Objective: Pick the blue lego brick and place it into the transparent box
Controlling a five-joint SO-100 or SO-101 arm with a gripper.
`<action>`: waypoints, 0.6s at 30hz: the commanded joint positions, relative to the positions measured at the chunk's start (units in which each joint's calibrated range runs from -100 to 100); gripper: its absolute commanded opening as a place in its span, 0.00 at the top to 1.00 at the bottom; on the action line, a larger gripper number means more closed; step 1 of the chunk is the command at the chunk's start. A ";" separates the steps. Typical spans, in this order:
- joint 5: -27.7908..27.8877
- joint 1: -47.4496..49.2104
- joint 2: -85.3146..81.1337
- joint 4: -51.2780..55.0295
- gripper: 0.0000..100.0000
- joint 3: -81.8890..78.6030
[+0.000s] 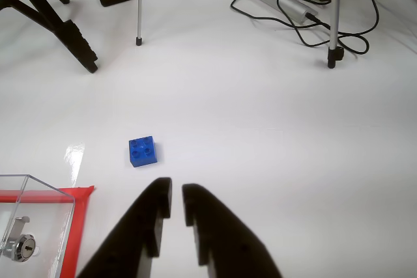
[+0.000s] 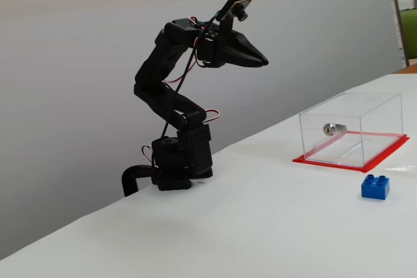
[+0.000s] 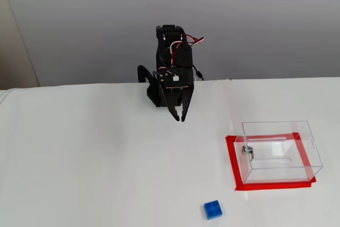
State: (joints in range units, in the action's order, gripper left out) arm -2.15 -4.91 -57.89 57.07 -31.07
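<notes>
One reach stands between the gripper (image 1: 176, 193), its fingers nearly pressed together high over the table, and the blue lego brick (image 1: 143, 151) lying just beside the transparent box (image 3: 279, 152) (outside it): spread wide first, then descend squarely.

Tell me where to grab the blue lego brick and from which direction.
Grip the blue lego brick across two opposite flat side walls, coming down from above. It sits studs-up, alone on the table, clear of the transparent box, so the tool has room on every side.
</notes>
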 commanded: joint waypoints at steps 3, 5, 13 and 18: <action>0.06 0.52 7.78 -0.06 0.98 10.36; -0.04 0.59 10.58 -0.06 0.98 13.53; -0.04 2.29 22.04 -0.06 0.98 26.28; -0.04 2.29 26.45 -0.06 0.98 30.53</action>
State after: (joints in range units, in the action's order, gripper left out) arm -2.15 -2.78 -32.85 57.07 -5.12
